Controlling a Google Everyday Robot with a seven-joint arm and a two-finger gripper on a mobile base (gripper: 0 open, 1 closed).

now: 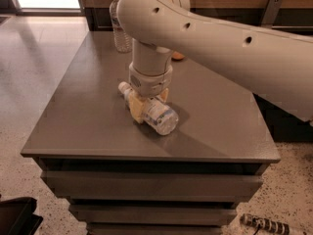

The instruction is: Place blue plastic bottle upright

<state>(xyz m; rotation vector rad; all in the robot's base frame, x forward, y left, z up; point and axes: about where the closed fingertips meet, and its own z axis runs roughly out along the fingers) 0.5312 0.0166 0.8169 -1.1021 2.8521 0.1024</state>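
Blue plastic bottle (157, 114): where on the table (73, 131) does it lie?

It lies on its side near the middle of the table, a little toward the table's front edge. Its white cap (124, 87) points toward the table's far left and its base toward the front right.

And the gripper (150, 106)?

It hangs straight down over the table's middle from the big cream arm (220, 43), right on the blue plastic bottle. Its yellow fingers (137, 110) straddle the bottle's body, one on each side, and press against it, clamped on it just below the neck.

Is the bottle off the table?

No, its side rests on the table top.

What else does the table carry?

A slim clear bottle (120, 26) stands upright near the table's far left edge. A small orange thing (178, 56) shows behind the arm, toward the table's far side; what it is cannot be told.
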